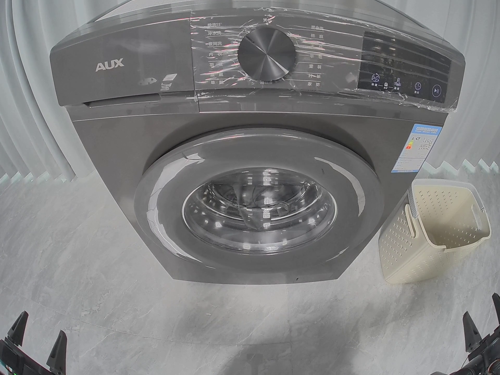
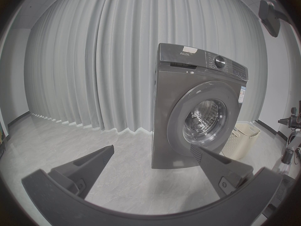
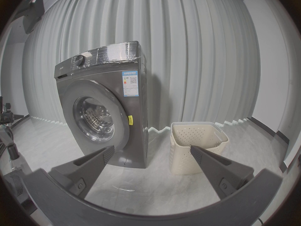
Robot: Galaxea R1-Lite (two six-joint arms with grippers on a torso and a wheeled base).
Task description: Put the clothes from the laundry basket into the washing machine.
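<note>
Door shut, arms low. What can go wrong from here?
The washing machine door is shut; clothes brought over would hit it unless it is opened first.
The laundry basket shows no clothes inside; a grasp there may catch only its perforated wall.
The basket stands close beside the machine; an arm reaching in may clip the cabinet.

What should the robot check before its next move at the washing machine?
1. Door of the washing machine open for loading: not ok, it is shut.
2. Laundry basket upright on the floor beside the machine: ok.
3. Clothes in the basket: cannot tell; none show, but its bottom is hidden.
4. Left gripper open and empty: ok.
5. Right gripper open and empty: ok.
</note>
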